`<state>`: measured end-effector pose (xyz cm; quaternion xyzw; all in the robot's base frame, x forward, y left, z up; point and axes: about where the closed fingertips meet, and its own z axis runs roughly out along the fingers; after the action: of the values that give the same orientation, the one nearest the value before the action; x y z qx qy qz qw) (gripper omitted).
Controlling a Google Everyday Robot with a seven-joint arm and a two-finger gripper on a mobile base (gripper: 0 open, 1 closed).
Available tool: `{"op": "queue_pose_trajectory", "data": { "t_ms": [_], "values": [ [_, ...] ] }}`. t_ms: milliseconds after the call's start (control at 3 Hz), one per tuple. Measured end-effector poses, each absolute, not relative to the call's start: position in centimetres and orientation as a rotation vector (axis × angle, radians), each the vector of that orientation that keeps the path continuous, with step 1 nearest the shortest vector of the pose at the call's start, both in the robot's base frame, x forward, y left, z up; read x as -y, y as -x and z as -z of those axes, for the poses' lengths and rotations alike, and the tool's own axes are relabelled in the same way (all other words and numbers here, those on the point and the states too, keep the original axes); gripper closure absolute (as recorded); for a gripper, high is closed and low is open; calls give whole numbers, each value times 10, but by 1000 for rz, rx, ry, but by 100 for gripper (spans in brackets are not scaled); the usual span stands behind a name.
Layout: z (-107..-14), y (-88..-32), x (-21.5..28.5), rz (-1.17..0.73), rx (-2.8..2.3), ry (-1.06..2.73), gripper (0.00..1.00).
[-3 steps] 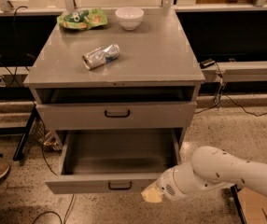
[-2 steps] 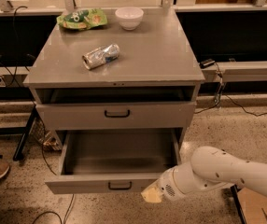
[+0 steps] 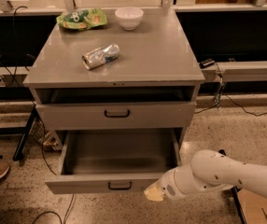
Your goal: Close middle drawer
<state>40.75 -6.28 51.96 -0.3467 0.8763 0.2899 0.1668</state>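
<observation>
Nearest the camera, the white arm (image 3: 227,174) reaches in from the lower right. Its gripper (image 3: 154,193), a pale yellowish tip, sits low at the right end of the middle drawer (image 3: 87,185). It is just below and in front of the drawer's front edge, and it seems to touch that edge, though the view is too soft to be sure. Whether the gripper is spread or closed I cannot make out.

The middle drawer is pulled well out of the grey cabinet, its shallow front facing the camera. Its small black handle (image 3: 120,186) lies at the centre, left of the gripper.

Above and behind it is the taller upper drawer (image 3: 77,115), with a like handle and a dark gap over it.

On the cabinet top (image 3: 152,55) a crushed silver can (image 3: 100,56) lies on its side, its label too blurred to read. Farther back are a green bag (image 3: 82,19), its print also unreadable, and a white bowl (image 3: 129,17) beside it. Cables (image 3: 45,143) trail on the floor to the cabinet's left.
</observation>
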Motion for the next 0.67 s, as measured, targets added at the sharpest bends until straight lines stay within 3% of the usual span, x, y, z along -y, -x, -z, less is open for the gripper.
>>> {"op": "queue_pose_trajectory", "data": {
  "t_ms": [667],
  "values": [
    [-428,-459,95,-725,-2532,974,100]
  ]
}}
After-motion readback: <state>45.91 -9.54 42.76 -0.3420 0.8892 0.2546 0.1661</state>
